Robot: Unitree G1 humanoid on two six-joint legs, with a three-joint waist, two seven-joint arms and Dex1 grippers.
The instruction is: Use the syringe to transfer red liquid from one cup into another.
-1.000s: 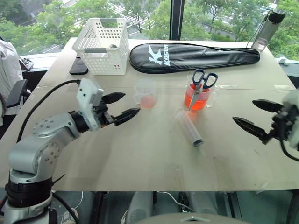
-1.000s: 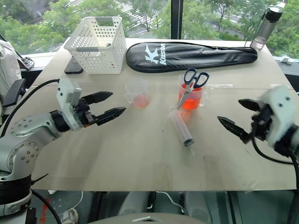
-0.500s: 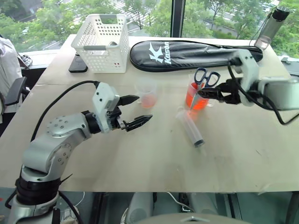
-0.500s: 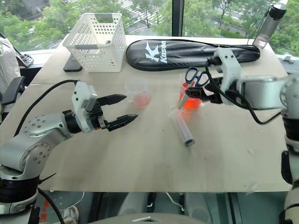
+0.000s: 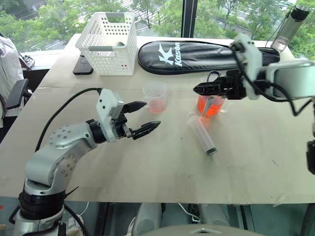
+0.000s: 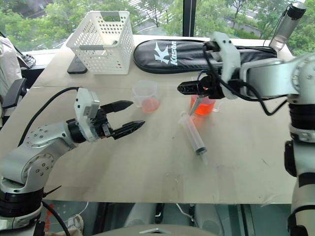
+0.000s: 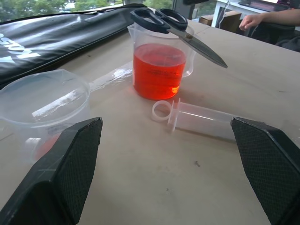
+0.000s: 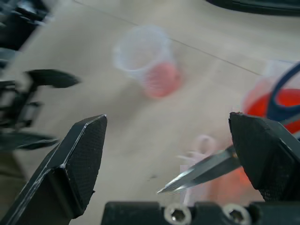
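The clear syringe (image 5: pixel 202 133) lies flat on the table, tip toward the front edge. Behind it stands the narrower graduated cup (image 5: pixel 210 104), well filled with red liquid (image 7: pixel 159 70), and blue-handled scissors (image 7: pixel 173 22) rest across its rim. The wider cup (image 5: pixel 154 97) to its left holds a little red liquid. My right gripper (image 5: pixel 201 89) hovers open over the narrower cup by the scissors' handles, pointing left, with nothing in it. Left of the syringe, my left gripper (image 5: pixel 150 115) stands open and empty, in front of the wider cup.
A white basket (image 5: pixel 109 42), a dark phone (image 5: pixel 82 66) and a black racket bag (image 5: pixel 197 55) lie along the table's far side. A bottle (image 5: pixel 290 24) stands at the far right corner. A person's hand (image 7: pixel 253 19) rests beyond the table.
My right arm has swung up and left from the table's right side to above the narrower cup, its wrist rolling. The left gripper has stayed about where it was.
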